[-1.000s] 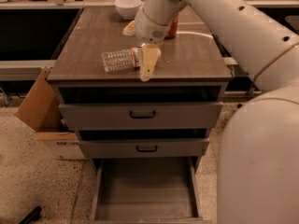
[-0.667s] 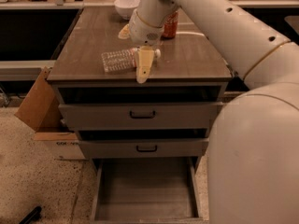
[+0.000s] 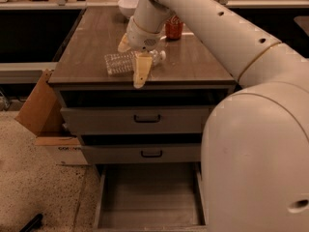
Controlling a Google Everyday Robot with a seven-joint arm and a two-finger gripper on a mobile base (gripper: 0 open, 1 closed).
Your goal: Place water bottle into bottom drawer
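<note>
The water bottle (image 3: 117,63) lies on its side on the wooden cabinet top (image 3: 193,62), white cap pointing right. My gripper (image 3: 133,57) hangs over the bottle's right half. It is open, with one yellowish finger (image 3: 141,70) in front of the bottle and the other behind it. The bottle rests on the top. The bottom drawer (image 3: 149,197) is pulled out at the foot of the cabinet, and its flat grey floor is bare.
A red soda can (image 3: 174,27) and a white bowl (image 3: 128,6) stand at the back of the top. The two upper drawers (image 3: 145,119) with black handles are nearly closed. A cardboard box (image 3: 41,117) sits left of the cabinet. My white arm fills the right side.
My gripper has moved a little left and toward the front edge, so its fingers now straddle the bottle. The bottle has not moved.
</note>
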